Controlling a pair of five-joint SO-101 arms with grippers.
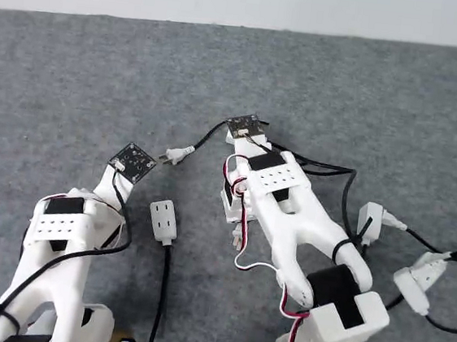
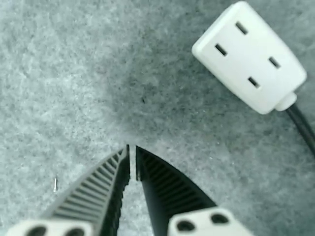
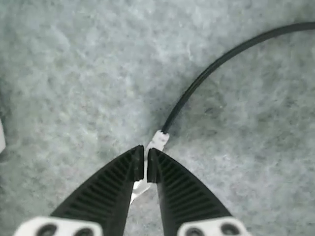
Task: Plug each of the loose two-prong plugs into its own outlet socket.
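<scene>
Your right hand (image 3: 146, 153) has its fingers drawn almost together, with only a thin slit between them. It sits right over a white plug (image 3: 158, 139) lying on the grey bench (image 1: 74, 81). White shows through the slit, but I cannot tell whether the plug is truly pinched or just lies underneath, so settle that first.

I judge the step in hand to be securing this plug. Grip its body, not the black cord (image 3: 211, 69) running off it, or it is likely to swivel as you lift.

Your left hand (image 2: 132, 153) is closed on nothing, near the white socket (image 2: 248, 56), which lies face up with its slots showing. Press that hand on the socket's edge so it does not skid when the prongs push in. Bring the plug over with its prongs pointing down, line them up with one pair of slots, and push straight.

In the high view a loose plug (image 1: 179, 155) lies between the arms. I cannot say whether it is the same one.
</scene>
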